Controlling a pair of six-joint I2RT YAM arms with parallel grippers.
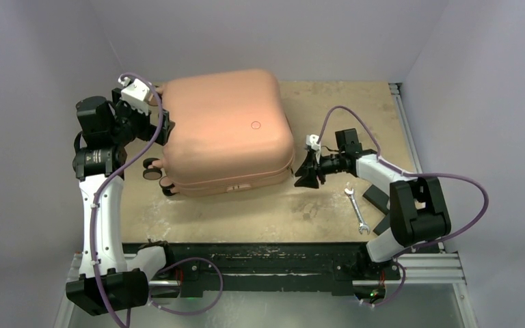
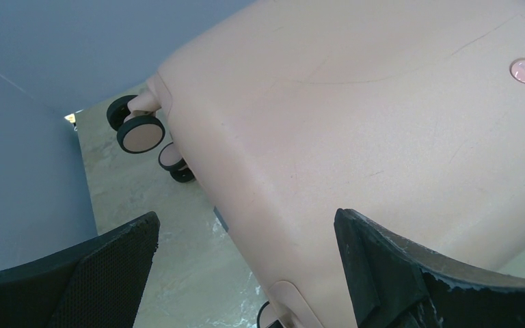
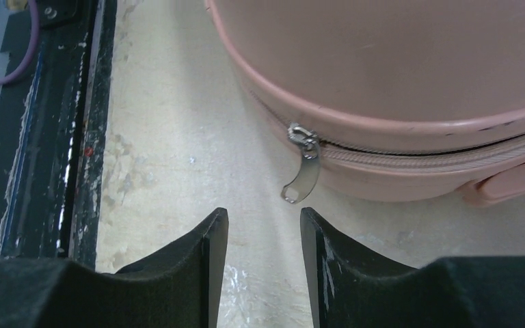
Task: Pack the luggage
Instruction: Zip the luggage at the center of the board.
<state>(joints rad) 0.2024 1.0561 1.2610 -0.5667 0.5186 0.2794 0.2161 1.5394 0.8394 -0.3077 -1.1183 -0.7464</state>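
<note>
Top external view puts the left gripper (image 1: 158, 124) at the wheel end of the luggage (image 1: 225, 130), which lies flat and shut on the left half of the table (image 1: 342, 109). The left jaws are spread wide and grip nothing. If they only rest beside the smooth shell, any tug from the other side could slide or turn the whole case.

At the near right corner hangs the zipper pull (image 3: 303, 174), small, thin and close to the tabletop. The right gripper (image 3: 263, 219) is just short of it, jaws parted by a narrow gap and empty. A slightly off approach could close on air, scrape the board, or flick the tab aside. Farther right lie a wrench (image 1: 357, 210) and black pads (image 1: 376, 198), unpacked.

The inside of the case is hidden. I cannot tell how far round the zip is closed, nor whether the left fingers (image 2: 102, 273) touch the shell.
</note>
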